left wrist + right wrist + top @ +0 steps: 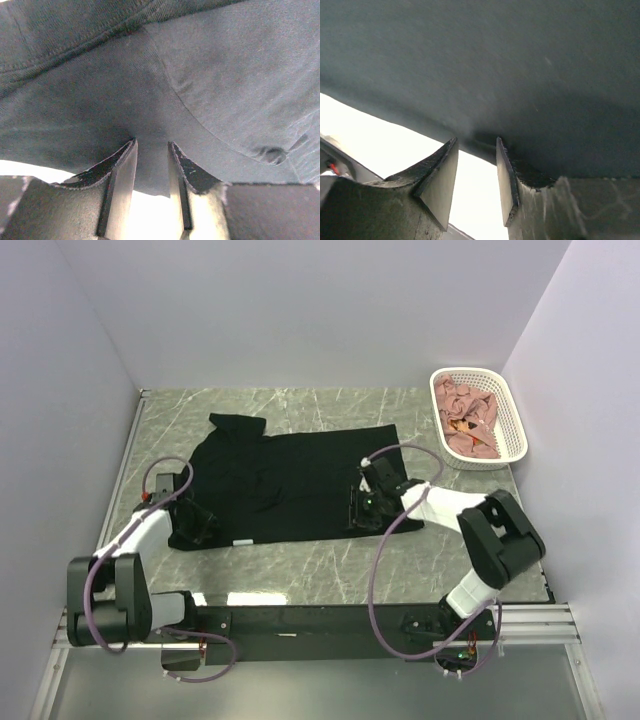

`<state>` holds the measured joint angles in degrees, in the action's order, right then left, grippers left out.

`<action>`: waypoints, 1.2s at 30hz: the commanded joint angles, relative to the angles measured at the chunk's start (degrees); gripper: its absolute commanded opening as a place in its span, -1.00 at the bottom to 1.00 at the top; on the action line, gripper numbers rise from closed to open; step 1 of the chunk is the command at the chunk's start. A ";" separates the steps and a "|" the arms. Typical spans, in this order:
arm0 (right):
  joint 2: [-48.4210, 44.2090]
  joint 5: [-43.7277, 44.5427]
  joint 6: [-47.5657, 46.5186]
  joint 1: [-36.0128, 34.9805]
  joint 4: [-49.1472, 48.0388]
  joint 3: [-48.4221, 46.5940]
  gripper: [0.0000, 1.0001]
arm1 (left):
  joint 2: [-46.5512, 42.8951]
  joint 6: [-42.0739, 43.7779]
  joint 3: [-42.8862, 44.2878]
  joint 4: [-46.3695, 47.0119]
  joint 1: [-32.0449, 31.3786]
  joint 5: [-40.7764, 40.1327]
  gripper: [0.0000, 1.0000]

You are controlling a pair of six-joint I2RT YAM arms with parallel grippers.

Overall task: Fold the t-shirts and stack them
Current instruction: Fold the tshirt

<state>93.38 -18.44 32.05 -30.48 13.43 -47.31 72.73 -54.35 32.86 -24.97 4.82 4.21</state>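
Grey marble table (pixel 330 575), white walls; black t-shirt (pixel 290 485) spread flat.

No legible text or labels anywhere

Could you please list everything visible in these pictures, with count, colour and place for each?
black t-shirt: one, black, spread flat across the middle of the table, collar end towards the left.
pink cloth: a crumpled heap, number of pieces unclear, dusty pink, inside the basket.
basket: one, white lattice plastic, far right corner of the table.
table: one, grey-green marbled top, between pale walls.
left gripper: one, dark fingers, at the shirt's near left edge; fingers parted with cloth lying beneath them.
right gripper: one, dark fingers, at the shirt's near right edge, cloth at its fingertips; grip unclear.
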 commanded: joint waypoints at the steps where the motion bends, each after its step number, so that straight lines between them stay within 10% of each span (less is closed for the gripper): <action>1: -4.24 7.89 -0.06 0.25 10.30 5.38 -0.10 | -4.94 -1.29 -2.54 -6.58 0.37 -1.66 -0.25; 14: -16.13 3.77 -1.91 -3.34 8.99 0.56 -0.12 | -17.00 3.53 5.72 -16.60 0.19 -6.49 -0.10; 27: 0.21 -16.36 7.23 -12.76 -16.23 -5.08 -0.22 | -16.22 2.76 1.59 -10.27 -7.01 2.56 -0.07; 36: 0.67 -4.45 -1.01 -11.97 -4.40 -6.91 -0.22 | -12.28 5.47 6.93 -9.40 -7.02 -3.41 -0.03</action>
<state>97.41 -29.63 35.86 -43.09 4.73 -51.13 57.78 -50.48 34.87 -36.69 -2.09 3.49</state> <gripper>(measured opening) 0.390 0.479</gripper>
